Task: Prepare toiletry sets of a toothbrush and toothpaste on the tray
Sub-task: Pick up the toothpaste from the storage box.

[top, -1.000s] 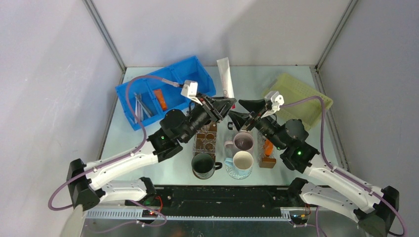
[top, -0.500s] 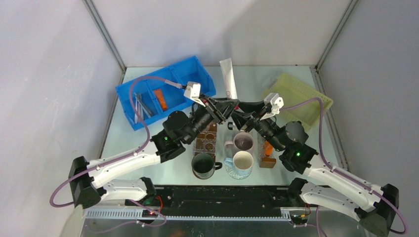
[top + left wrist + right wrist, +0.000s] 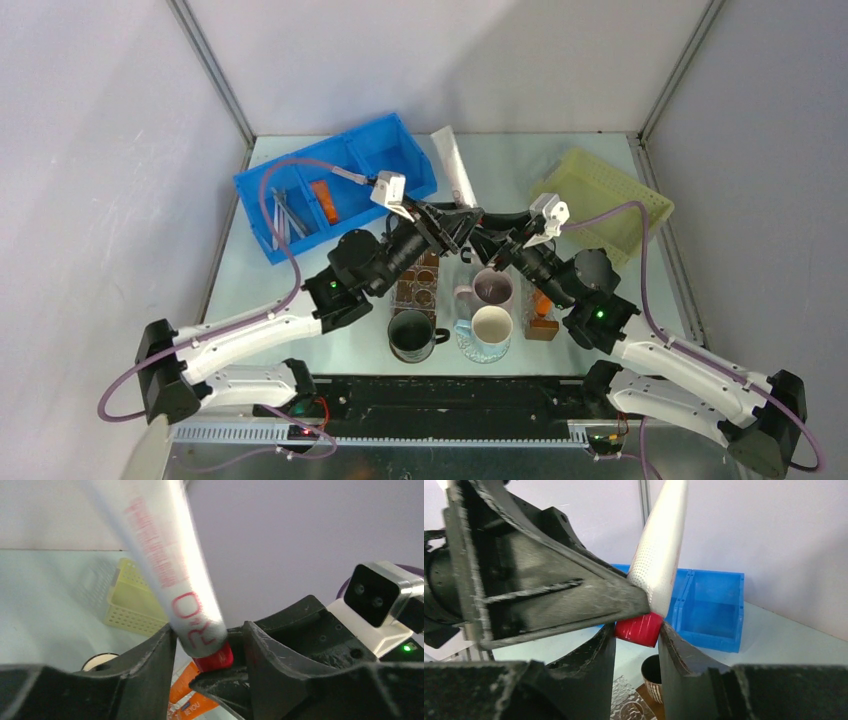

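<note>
**Tube could slip between two grippers**

The white toothpaste tube was up in the air, a little way to the left of the yellow tray. It stood almost upright, with its red cap at the bottom. Both grippers met there, touching each other.

The right gripper had its two fingers pressed onto the red cap from both sides. The left gripper had the bottom of the tube between its fingers. One finger touched the tube, but I could not tell if the other finger did. The left gripper was letting go.

Here is what I thought could go wrong. The cap was small, round and smooth, and the long tube leaned out above it. If the left gripper let go too early, the tube could tip over or slide out. It would then fall down among the mugs, which stood left of the tray and nearer to me.

The fingers were also crowded close together. If one arm pulled away crooked, it could knock the tube loose.

The toothbrushes lay in the blue bin, far to the left of the tray. I saw nothing on the tray.
</note>
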`<state>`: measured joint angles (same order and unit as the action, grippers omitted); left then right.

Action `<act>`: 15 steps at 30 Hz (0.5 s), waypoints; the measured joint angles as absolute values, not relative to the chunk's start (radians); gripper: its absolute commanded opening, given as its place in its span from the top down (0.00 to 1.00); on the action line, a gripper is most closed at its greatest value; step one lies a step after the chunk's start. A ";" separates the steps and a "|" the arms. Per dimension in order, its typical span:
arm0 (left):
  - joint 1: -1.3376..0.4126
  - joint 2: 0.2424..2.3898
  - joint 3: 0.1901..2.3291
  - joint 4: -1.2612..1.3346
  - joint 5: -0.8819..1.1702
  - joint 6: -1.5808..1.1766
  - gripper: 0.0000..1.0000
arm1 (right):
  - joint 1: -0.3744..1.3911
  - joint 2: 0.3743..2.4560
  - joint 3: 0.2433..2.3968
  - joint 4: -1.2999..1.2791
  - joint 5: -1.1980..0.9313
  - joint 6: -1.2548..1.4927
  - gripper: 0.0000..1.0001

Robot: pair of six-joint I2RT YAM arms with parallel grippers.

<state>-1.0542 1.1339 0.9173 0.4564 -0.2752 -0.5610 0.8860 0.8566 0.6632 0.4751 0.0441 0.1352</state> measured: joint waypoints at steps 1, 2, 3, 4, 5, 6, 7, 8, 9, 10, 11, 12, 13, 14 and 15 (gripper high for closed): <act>-1.055 1.126 0.914 0.448 -0.279 -0.550 0.28 | 0.886 0.857 0.662 0.476 0.044 0.131 1.00; -1.057 1.118 0.912 0.443 -0.282 -0.541 0.24 | 0.885 0.857 0.661 0.476 0.044 0.126 1.00; -1.059 1.108 0.912 0.432 -0.285 -0.534 0.19 | 0.883 0.856 0.659 0.479 0.041 0.122 1.00; -1.060 1.097 0.912 0.422 -0.286 -0.526 0.17 | 0.882 0.856 0.658 0.482 0.038 0.120 1.00; -1.060 1.083 0.912 0.413 -0.288 -0.518 0.13 | 0.881 0.855 0.658 0.484 0.034 0.118 1.00; -1.060 1.073 0.912 0.406 -0.290 -0.511 0.11 | 0.881 0.854 0.657 0.486 0.030 0.118 1.00; -1.059 1.059 0.912 0.399 -0.290 -0.501 0.09 | 0.881 0.852 0.657 0.487 0.023 0.115 1.00; -1.056 1.047 0.912 0.395 -0.290 -0.493 0.08 | 0.881 0.850 0.657 0.488 0.016 0.115 1.00; -1.050 1.033 0.912 0.390 -0.288 -0.488 0.07 | 0.881 0.849 0.657 0.488 0.012 0.115 1.00; -1.042 1.020 0.912 0.384 -0.284 -0.485 0.06 | 0.880 0.847 0.657 0.488 0.005 0.115 1.00; -1.031 1.008 0.912 0.378 -0.279 -0.484 0.06 | 0.880 0.845 0.656 0.488 -0.001 0.115 1.00; -1.018 0.997 0.912 0.372 -0.273 -0.482 0.05 | 0.879 0.844 0.655 0.488 -0.006 0.116 1.00; -1.003 0.988 0.912 0.368 -0.267 -0.480 0.04 | 0.878 0.843 0.654 0.488 -0.010 0.120 1.00; -0.983 0.978 0.912 0.357 -0.256 -0.479 0.03 | 0.877 0.842 0.653 0.488 -0.015 0.123 1.00; -0.964 0.966 0.912 0.346 -0.250 -0.478 0.03 | 0.874 0.841 0.650 0.488 -0.022 0.126 1.00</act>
<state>-0.9642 0.9657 0.9119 0.3462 -0.2501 -0.4782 0.8742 0.8410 0.6502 0.4877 -0.0223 0.1257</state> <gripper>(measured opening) 0.957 0.348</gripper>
